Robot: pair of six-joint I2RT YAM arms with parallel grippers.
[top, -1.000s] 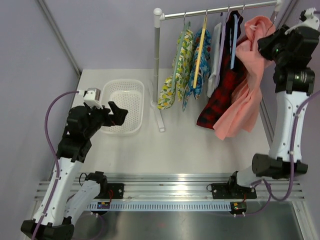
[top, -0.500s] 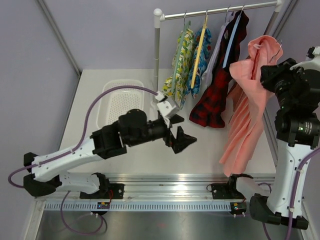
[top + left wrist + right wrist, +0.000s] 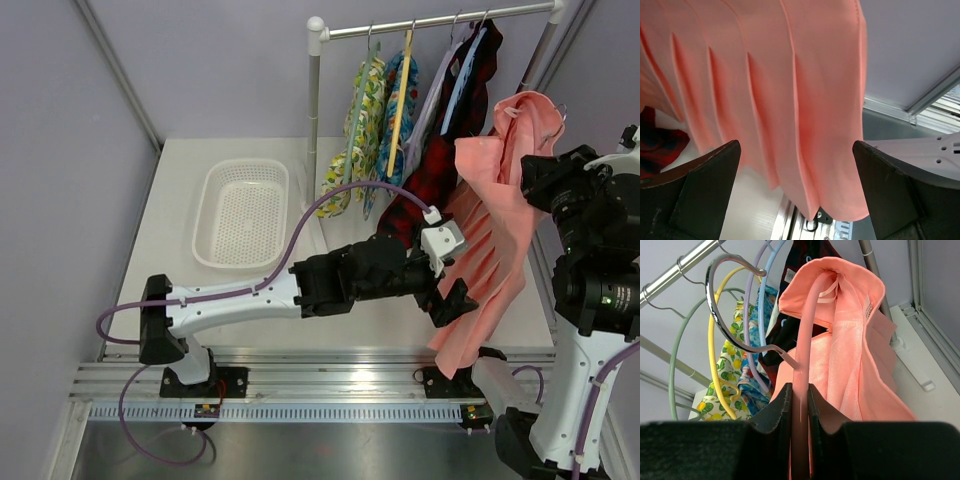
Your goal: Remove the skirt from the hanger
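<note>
Skirt [image 3: 495, 240] hem edge hanging between wide-spread left fingers [image 3: 700, 195], right fingers [image 3: 772, 412] pinching hanger [image 3: 801, 365]

skirt [image 3: 490, 230] pleats spanning spread left claw [image 3: 796, 147] gap, plaid garment [image 3: 425, 185] crowding its left, rail [image 3: 430, 22] overhead

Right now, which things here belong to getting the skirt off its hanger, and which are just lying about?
Job in hand: salmon-pink pleated skirt; its pink hanger with metal hook; right hand, shut on the hanger; left hand, open at the skirt's hem.
Lying about: white mesh basket; red-and-black plaid garment; floral garments; yellow plastic hanger; clothes rail.
</note>
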